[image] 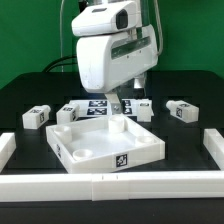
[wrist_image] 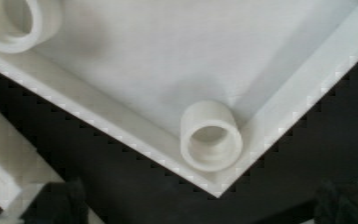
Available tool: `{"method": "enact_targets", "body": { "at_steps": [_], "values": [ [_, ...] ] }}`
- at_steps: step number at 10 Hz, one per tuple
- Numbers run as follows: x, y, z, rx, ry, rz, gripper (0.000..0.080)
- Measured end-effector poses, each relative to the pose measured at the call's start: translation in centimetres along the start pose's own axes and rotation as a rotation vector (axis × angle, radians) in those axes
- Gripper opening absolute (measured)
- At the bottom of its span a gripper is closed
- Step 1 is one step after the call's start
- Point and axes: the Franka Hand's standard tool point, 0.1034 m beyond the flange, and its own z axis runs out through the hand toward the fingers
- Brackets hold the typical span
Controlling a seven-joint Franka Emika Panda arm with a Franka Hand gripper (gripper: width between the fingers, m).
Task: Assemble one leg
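The white tray-like piece [image: 105, 145] lies in the middle of the table. My gripper [image: 118, 104] hangs low over its far corner. In the wrist view that corner's round socket [wrist_image: 211, 135] lies just ahead of my gripper [wrist_image: 197, 206]. The dark fingers [wrist_image: 346, 200] show only at the picture's edges, wide apart with nothing between them. Several stubby white legs with square markers lie behind the tray: one at the exterior view's far left [image: 37, 117], one beside it [image: 68, 113], one at the right [image: 180, 110] and one nearer the gripper [image: 143, 108].
The marker board [image: 95, 103] lies behind the tray. Long white border bars run along the front [image: 110, 186], the exterior view's left [image: 5, 150] and right [image: 215, 150]. A second corner socket [wrist_image: 16, 25] shows in the wrist view.
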Motion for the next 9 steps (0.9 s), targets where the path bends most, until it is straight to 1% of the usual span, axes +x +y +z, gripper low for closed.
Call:
{"method": "enact_targets", "body": {
  "at_steps": [1, 2, 3, 4, 8, 9],
  "values": [
    [-1.4, -0.5, 0.2, 0.007, -0.01, -0.116, 0.065],
    [-2.1, -1.0, 0.7, 0.003, -0.027, -0.223, 0.065],
    [-2.1, -1.6, 1.1, 0.007, -0.054, -0.294, 0.065],
    [-2.1, -1.8, 1.4, 0.008, -0.079, -0.384, 0.065],
    [-2.3, -1.8, 1.5, 0.011, -0.08, -0.384, 0.065],
    [-2.9, -1.6, 1.8, 0.026, -0.081, -0.45, 0.065]
  ]
}}
